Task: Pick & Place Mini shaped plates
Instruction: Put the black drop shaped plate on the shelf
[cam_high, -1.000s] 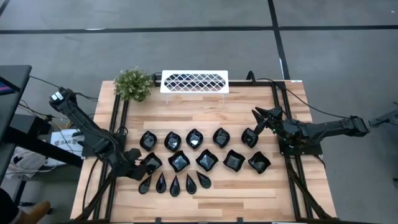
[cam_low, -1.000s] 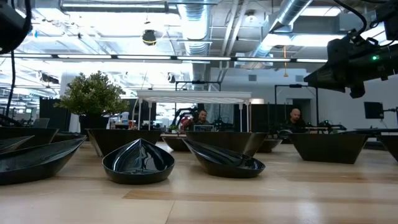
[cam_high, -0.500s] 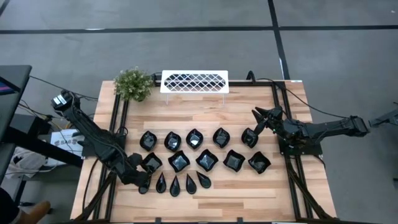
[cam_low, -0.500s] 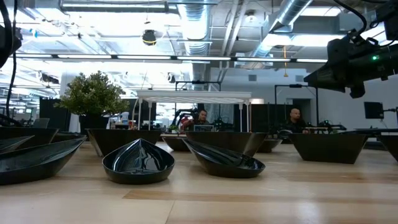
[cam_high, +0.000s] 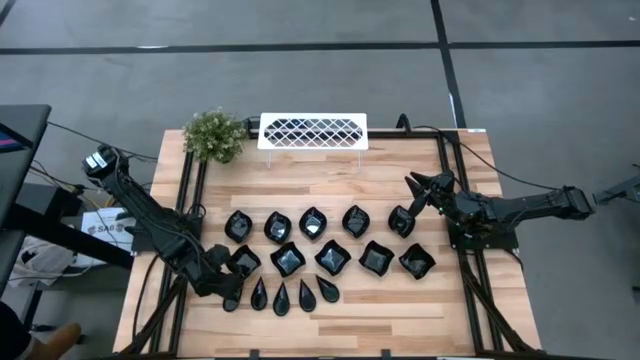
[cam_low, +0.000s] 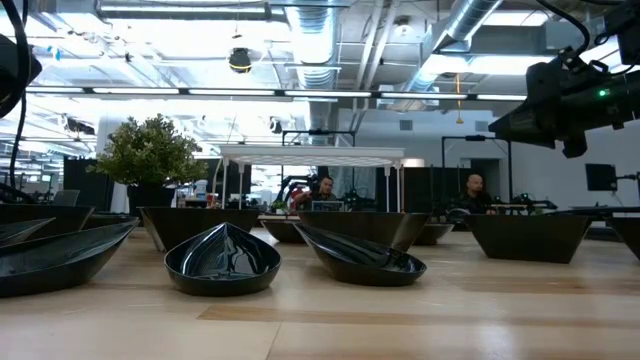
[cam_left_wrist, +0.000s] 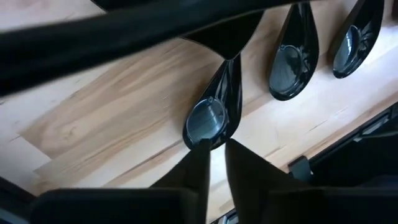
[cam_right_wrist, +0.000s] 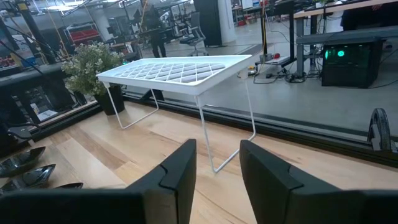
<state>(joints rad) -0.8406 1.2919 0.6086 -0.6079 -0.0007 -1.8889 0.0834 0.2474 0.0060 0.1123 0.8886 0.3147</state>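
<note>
On the pale wooden slatted table (cam_high: 400, 300), the glossy black mini shaped plates (cam_high: 330, 255) lie in three rows: a far row of rounded leaf-like bowls, a middle row of wavy-edged squares, and a near row of slim teardrops along the front.

The left gripper (cam_high: 228, 293) sits low at the left end of the teardrop row, at the leftmost slim black teardrop plate (cam_left_wrist: 212, 109). In the left wrist view its two dark fingers (cam_left_wrist: 194, 171) stand only a narrow gap apart, their tips just at the teardrop's rounded end. They are not closed on the dish, and whether they touch its rim cannot be told. Two more teardrop plates (cam_left_wrist: 293, 56) lie beside it, well clear of the fingers.

The right gripper (cam_high: 416, 187) waits at the right side of the table, raised above the wood, near the rightmost bowl of the far row (cam_high: 402, 221). In the right wrist view its fingers (cam_right_wrist: 180, 171) stand apart with nothing between them, facing a white lattice-patterned wire-legged rack (cam_right_wrist: 180, 70) and a small green potted plant (cam_right_wrist: 93, 62) at the far edge.

In the low view the nearest plates (cam_low: 222, 262) rest flat on the wood.
</note>
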